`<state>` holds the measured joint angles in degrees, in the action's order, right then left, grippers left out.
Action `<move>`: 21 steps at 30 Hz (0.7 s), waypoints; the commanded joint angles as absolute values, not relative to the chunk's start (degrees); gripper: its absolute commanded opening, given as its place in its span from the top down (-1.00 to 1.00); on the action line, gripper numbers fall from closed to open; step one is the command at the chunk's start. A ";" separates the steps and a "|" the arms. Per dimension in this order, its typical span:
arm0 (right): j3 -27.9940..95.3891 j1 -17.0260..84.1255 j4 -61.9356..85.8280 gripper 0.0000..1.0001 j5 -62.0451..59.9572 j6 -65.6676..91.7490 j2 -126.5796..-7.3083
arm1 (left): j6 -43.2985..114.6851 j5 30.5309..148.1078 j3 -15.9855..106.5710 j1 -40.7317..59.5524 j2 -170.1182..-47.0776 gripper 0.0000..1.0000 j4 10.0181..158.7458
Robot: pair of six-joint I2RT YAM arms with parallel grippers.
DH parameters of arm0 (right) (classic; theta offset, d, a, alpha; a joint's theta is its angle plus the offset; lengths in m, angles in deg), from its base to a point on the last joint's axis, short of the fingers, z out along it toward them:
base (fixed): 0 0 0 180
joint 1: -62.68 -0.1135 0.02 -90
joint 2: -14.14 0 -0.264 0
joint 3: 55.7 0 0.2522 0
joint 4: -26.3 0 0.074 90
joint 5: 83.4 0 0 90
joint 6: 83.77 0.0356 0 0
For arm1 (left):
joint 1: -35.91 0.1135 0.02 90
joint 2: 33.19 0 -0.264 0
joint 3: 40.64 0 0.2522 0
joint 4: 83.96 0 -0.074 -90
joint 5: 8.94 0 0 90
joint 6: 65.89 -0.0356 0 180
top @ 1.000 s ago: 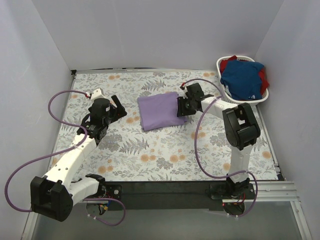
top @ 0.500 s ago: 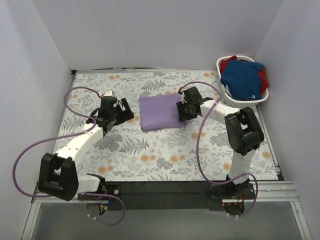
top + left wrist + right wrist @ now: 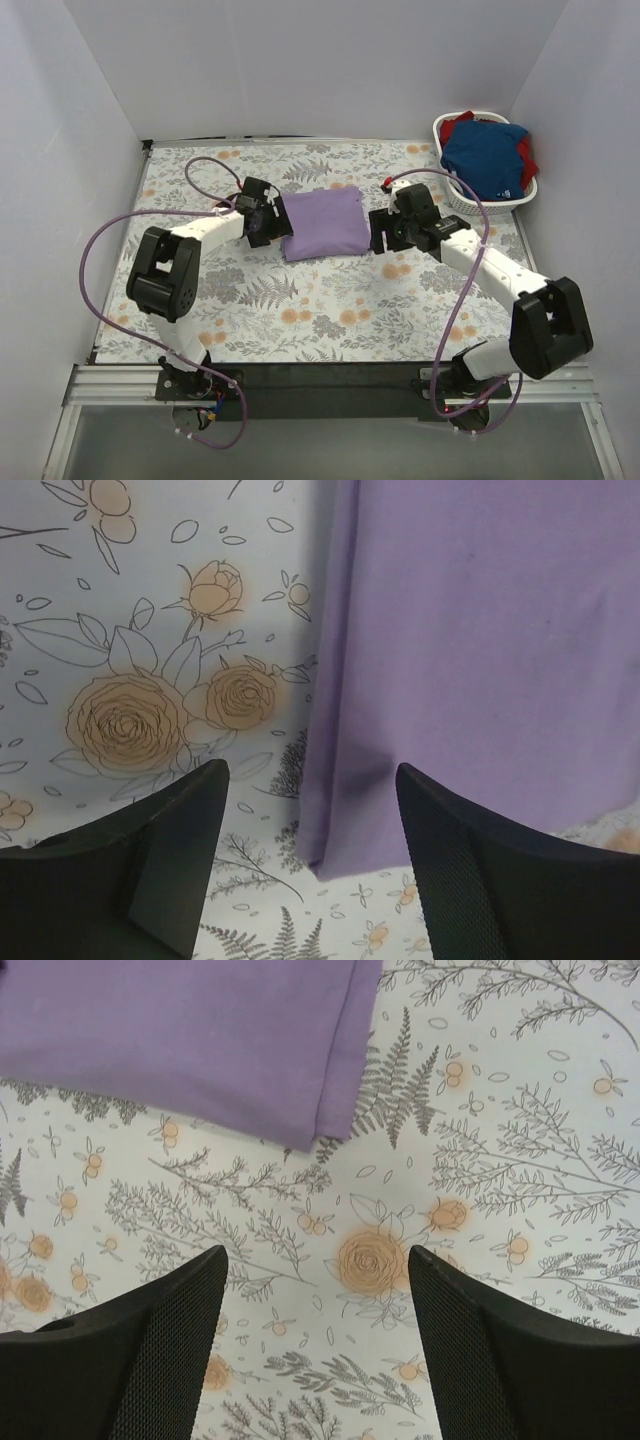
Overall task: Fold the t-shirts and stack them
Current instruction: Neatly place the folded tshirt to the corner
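The lavender t-shirt point(image 3: 322, 222) lies folded into a rectangle on the floral table at mid back. My left gripper point(image 3: 272, 222) is open at its left edge; in the left wrist view point(image 3: 310, 775) the jaws straddle the near-left corner of the lavender t-shirt point(image 3: 480, 630). My right gripper point(image 3: 380, 232) is open and empty just right of the shirt. In the right wrist view point(image 3: 315, 1255) it hovers over bare tablecloth, with the shirt's corner point(image 3: 190, 1030) ahead of it. The blue t-shirt point(image 3: 487, 158) and the red t-shirt point(image 3: 527, 152) lie bunched in the basket.
A white plastic laundry basket point(image 3: 438, 135) stands at the back right corner against the walls. White walls close in the table on the left, back and right. The floral tablecloth point(image 3: 300, 300) covers the whole surface.
My left arm has swung right until its gripper reached the lavender shirt's left edge. My right gripper has drawn back off the shirt's right edge, and the shirt has shifted slightly.
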<state>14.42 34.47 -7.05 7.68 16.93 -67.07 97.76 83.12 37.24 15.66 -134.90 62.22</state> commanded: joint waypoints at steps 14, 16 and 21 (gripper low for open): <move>6.32 34.46 -7.41 -0.66 9.50 15.72 -54.51 | 97.07 74.38 51.17 15.78 -146.74 1.00 52.14; 6.23 34.38 -7.41 -0.66 9.67 15.54 -54.77 | 96.71 73.94 52.13 17.36 -147.01 1.00 51.87; 6.05 34.46 -7.15 -0.65 9.15 14.75 -55.82 | 92.68 68.07 55.91 23.59 -148.50 1.00 50.90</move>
